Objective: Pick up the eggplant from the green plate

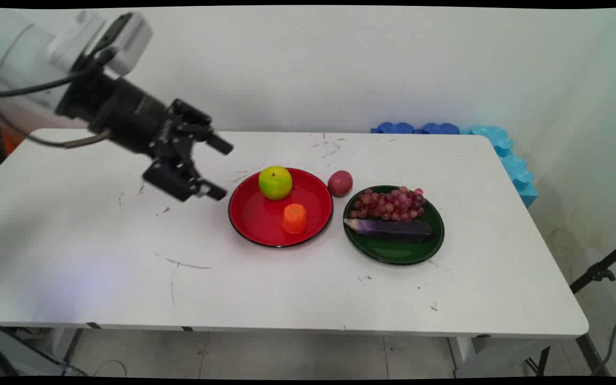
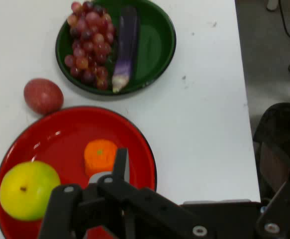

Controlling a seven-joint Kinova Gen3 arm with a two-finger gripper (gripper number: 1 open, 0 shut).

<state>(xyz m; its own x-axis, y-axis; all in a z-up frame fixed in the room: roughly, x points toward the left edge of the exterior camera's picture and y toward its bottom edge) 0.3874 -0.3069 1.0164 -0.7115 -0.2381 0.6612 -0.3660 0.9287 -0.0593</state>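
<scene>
Gripper: the gripper [image 1: 221, 168] hangs above the table, just left of the red plate [image 1: 254, 220]; its fingers stand wide apart and hold nothing.
Red plate: a yellow-green apple [image 1: 275, 182] sits at its far side and a small orange fruit [image 1: 294, 218] nearer the middle, apart from each other.
Beside the red plate: a red potato [image 1: 340, 183] lies on the bare table [image 1: 126, 256], just off the plate's far right rim.
Green plate: the green plate [image 1: 399, 250] is right of the red plate, close but not touching; it carries grapes [image 1: 391, 203] with an eggplant [image 1: 393, 229] lying alongside them.
In the way: nothing stands between the gripper and the red plate.
Behind: blue foam [image 1: 506, 155] lines the table's far right corner.
</scene>
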